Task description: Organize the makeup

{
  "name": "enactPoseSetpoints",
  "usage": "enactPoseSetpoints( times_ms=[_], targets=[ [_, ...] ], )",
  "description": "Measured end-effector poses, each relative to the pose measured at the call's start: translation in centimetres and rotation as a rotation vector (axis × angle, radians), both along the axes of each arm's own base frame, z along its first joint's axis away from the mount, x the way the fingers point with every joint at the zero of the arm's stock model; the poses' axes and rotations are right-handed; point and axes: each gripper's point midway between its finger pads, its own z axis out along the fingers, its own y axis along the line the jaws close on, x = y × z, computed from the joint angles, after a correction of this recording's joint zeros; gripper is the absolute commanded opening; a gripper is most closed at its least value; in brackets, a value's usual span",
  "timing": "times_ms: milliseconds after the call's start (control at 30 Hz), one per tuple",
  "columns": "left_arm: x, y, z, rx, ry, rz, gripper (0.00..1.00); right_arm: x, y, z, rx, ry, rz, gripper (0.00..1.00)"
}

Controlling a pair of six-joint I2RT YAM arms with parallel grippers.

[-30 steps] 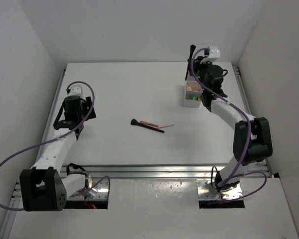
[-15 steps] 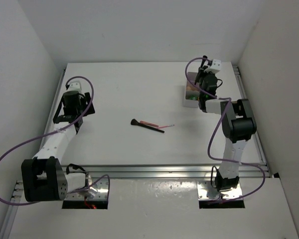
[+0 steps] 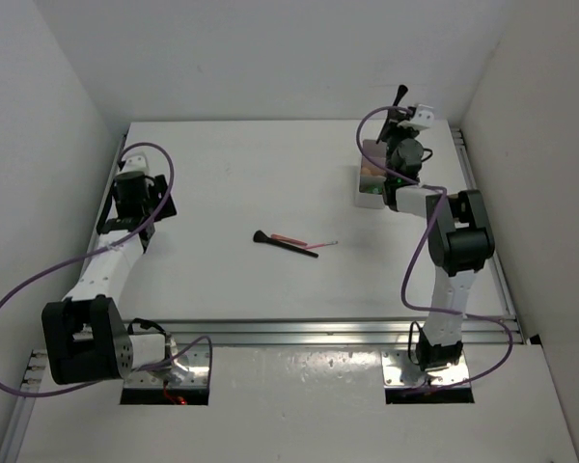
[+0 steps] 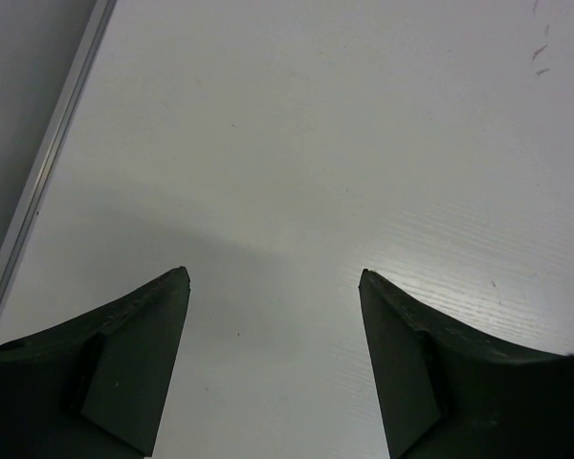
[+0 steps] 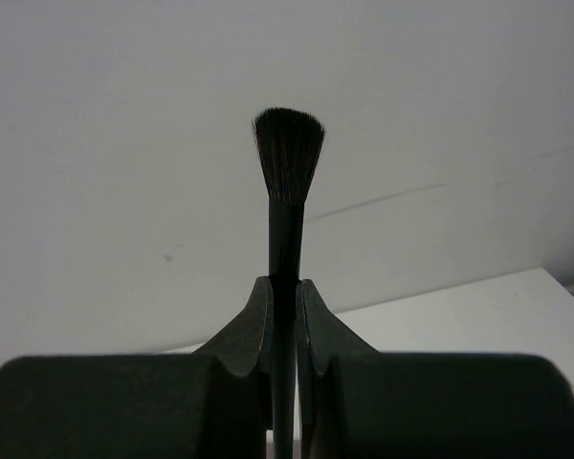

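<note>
My right gripper (image 5: 285,283) is shut on a black-handled brush (image 5: 286,182), bristles pointing up toward the back wall. In the top view that brush (image 3: 397,99) sticks up above the right gripper (image 3: 398,116), over the translucent white box (image 3: 371,183) that holds peach sponges and other cosmetics. A second black-handled brush (image 3: 285,245) and a thin pink pencil (image 3: 304,240) lie crossed at the table's middle. My left gripper (image 4: 274,275) is open and empty over bare table at the far left (image 3: 135,183).
White walls close in the table on the left, back and right. A metal rail (image 3: 318,330) runs along the near edge. A rail (image 4: 48,172) also runs along the table's left edge beside the left gripper.
The right gripper has tipped the held brush upright above the box. The left arm has drawn further back toward the left wall.
</note>
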Motion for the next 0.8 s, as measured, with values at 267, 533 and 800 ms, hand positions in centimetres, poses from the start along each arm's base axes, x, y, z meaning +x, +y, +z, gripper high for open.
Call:
enactPoseSetpoints(
  times_ms=[267, 533, 800],
  targets=[
    [0.3, 0.4, -0.2, 0.010, 0.029, 0.000, 0.77, 1.6, -0.2, -4.2, -0.018, 0.026, -0.028, 0.00],
    [1.0, 0.6, 0.1, 0.017, 0.038, -0.008, 0.77, 1.3, 0.1, -8.9, -0.029, 0.106, -0.020, 0.07],
    [1.4, 0.1, -0.3, 0.005, 0.050, -0.042, 0.77, -2.3, 1.3, -8.7, -0.039, 0.140, 0.042, 0.60]
  ],
)
